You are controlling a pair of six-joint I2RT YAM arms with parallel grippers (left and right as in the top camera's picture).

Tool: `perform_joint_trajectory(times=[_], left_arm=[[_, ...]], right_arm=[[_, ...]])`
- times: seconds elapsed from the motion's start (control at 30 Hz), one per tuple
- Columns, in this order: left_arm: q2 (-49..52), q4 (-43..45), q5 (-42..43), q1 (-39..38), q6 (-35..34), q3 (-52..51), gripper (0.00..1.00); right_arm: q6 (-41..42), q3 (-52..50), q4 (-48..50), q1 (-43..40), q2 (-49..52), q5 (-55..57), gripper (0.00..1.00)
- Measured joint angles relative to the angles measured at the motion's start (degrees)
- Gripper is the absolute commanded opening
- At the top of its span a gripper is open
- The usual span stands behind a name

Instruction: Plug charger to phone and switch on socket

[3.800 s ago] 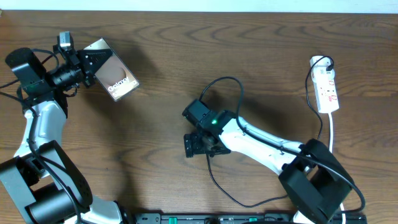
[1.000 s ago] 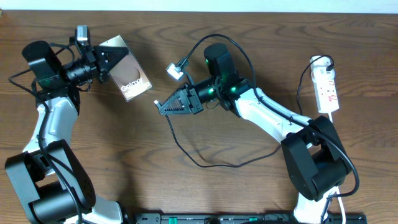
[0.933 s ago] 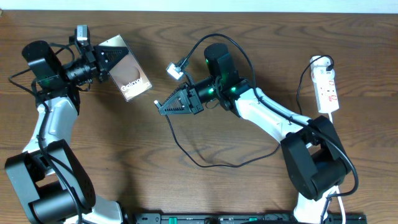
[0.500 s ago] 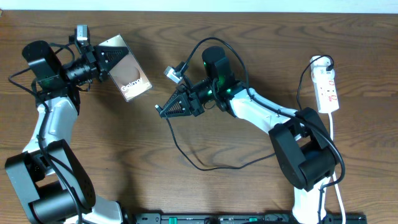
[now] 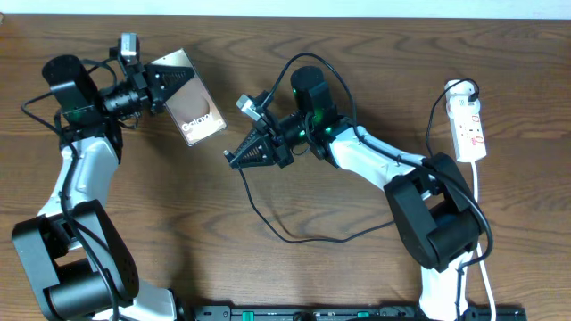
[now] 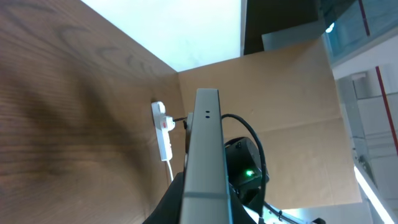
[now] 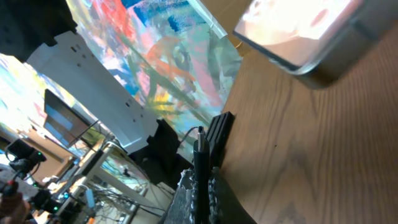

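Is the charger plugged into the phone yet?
Out. The charger tip sits in the shut right gripper, apart from the phone held by the left gripper; bare wood shows between them.

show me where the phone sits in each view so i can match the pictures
Overhead: phone, upper left, face showing.
Left wrist: phone edge-on, centre, running up from the bottom edge.
Right wrist: phone, corner only, top right.
Shared landmark: the brown wooden table.
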Motion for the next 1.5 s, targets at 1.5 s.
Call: perform_joint_trajectory(times=[1.5], left_arm=[[0.0, 0.0, -7.3, -3.1, 1.7, 0.0, 0.07]], right_arm=[[31.1, 0.0, 27.2, -0.4, 3.8, 7.2, 0.01]])
